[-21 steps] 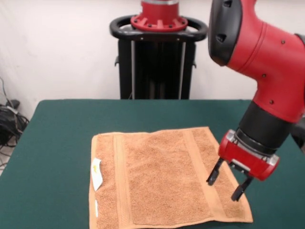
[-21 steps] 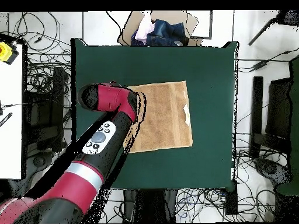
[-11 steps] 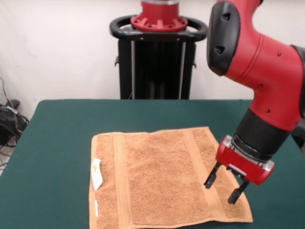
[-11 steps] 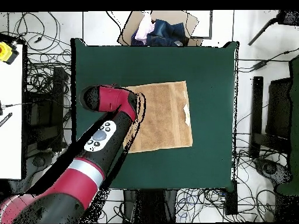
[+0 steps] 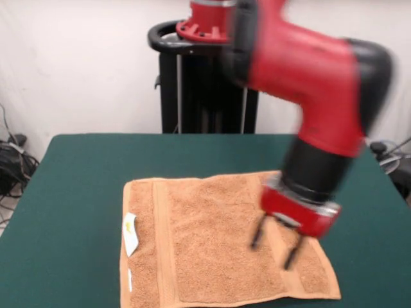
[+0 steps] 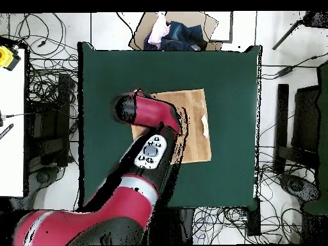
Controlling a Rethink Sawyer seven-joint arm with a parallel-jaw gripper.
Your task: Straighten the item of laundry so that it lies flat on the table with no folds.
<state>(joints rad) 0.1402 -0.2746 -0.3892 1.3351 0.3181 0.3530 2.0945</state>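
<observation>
The orange-tan towel (image 5: 218, 240) lay spread nearly flat on the green counter (image 5: 77, 192), white label (image 5: 130, 232) at one edge. The hand (image 5: 274, 247) hovered over a woven border band, fingers parted and empty, probably placed to check or smooth any last wrinkle.

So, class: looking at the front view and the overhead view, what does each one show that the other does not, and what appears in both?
Only the front view shows the gripper, open above the towel, and the white label clearly. Only the overhead view shows the whole table, the pile of clothes beyond its edge and the cables on the floor; there the arm hides the gripper. Both show the orange-tan towel lying spread flat on the green table, with the red arm over it.
</observation>
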